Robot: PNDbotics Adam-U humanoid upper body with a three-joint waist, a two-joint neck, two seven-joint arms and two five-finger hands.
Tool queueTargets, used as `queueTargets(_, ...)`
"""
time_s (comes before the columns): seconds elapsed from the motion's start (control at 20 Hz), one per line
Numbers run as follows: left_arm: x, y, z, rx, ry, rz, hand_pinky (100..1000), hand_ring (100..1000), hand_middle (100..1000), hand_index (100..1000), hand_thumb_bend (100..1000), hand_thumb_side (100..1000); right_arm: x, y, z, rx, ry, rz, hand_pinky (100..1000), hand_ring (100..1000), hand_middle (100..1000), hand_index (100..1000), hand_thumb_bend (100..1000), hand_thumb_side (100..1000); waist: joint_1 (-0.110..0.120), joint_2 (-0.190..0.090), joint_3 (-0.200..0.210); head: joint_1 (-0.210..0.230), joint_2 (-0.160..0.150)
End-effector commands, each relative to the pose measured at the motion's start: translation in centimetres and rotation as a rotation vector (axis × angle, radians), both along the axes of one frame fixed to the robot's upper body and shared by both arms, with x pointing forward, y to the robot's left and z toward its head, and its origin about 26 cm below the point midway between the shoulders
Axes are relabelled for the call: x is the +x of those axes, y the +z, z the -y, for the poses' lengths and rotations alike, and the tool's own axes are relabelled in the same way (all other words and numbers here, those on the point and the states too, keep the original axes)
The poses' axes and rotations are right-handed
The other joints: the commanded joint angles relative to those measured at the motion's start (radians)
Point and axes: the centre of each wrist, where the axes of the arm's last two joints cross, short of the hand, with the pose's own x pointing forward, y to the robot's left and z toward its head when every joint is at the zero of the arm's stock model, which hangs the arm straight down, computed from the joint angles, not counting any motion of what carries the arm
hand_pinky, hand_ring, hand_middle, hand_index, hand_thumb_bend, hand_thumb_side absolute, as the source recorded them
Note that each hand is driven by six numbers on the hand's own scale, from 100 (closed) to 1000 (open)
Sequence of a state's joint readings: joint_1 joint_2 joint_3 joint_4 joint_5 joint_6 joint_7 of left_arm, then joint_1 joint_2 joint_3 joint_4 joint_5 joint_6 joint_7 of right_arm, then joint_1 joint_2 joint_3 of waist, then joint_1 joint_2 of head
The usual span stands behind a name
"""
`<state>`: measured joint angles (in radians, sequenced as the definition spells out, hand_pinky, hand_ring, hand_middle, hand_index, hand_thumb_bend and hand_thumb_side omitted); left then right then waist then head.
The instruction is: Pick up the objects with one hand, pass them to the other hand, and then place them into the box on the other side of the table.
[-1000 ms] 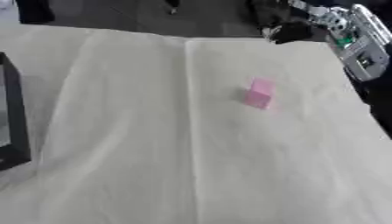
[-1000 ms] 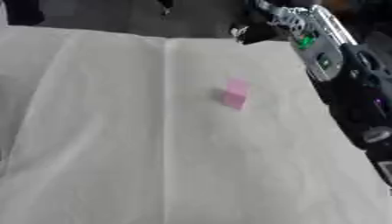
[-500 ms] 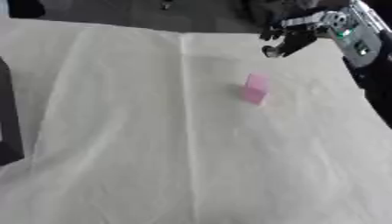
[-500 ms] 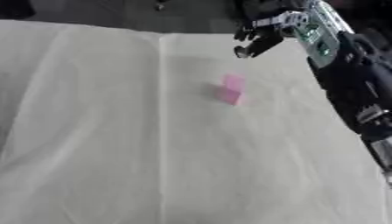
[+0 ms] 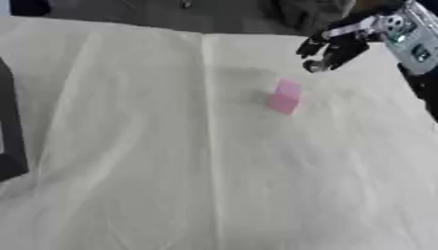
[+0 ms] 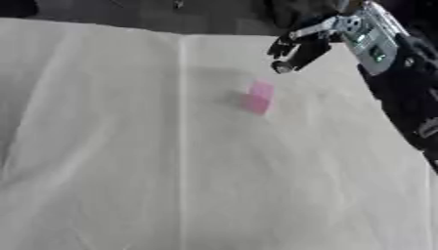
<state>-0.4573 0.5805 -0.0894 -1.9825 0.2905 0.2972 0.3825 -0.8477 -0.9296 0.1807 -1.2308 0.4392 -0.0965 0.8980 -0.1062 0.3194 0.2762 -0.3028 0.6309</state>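
Observation:
A small pink block [image 5: 285, 96] lies on the white cloth [image 5: 171, 161], right of the centre fold. My right hand [image 5: 335, 47] comes in from the upper right and hovers above and just right of the block, apart from it. Its fingers hang down spread, nothing between them. At the left edge shows a slice of the black box [image 5: 10, 132]. My left hand appears in neither view.
The cloth covers the whole table, with a lengthwise fold [image 5: 208, 122] down its middle. Dark floor and dark shapes lie beyond the far edge [image 5: 171, 14]. My right forearm [image 6: 402, 83] runs along the right side.
My right hand has come down and nearer from the far right corner toward the pink block. The camera has shifted a little; the block itself has stayed put.

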Motion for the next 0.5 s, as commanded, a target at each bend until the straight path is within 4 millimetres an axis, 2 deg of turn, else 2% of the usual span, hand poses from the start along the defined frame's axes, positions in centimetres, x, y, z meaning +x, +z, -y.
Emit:
queueTargets(0.05, -0.4, 0.8, -0.2, 0.001, 0.009, 0.029, 790, 735, 834, 923, 292, 1000, -1.3, 1.9, 0.2, -0.035, -0.009, 0.065, 882, 928, 838, 929, 208, 436, 0.008, -0.028, 0.001, 0.007, 0.006)
queueTargets(0.25, -0.4, 0.8, -0.2, 0.002, 0.014, 0.025, 789, 732, 831, 921, 291, 1000, -1.5, 1.0, -0.3, -0.039, -0.02, 0.083, 882, 920, 831, 934, 291, 342, 0.011, -0.027, 0.004, 0.008, 0.008)
queueTargets(0.5, -0.4, 0.7, -0.2, -0.001, 0.016, 0.018, 789, 730, 827, 920, 290, 1000, -1.4, -0.1, -0.5, -0.047, -0.055, 0.097, 885, 917, 830, 935, 383, 272, 0.011, -0.025, 0.006, 0.004, 0.008)
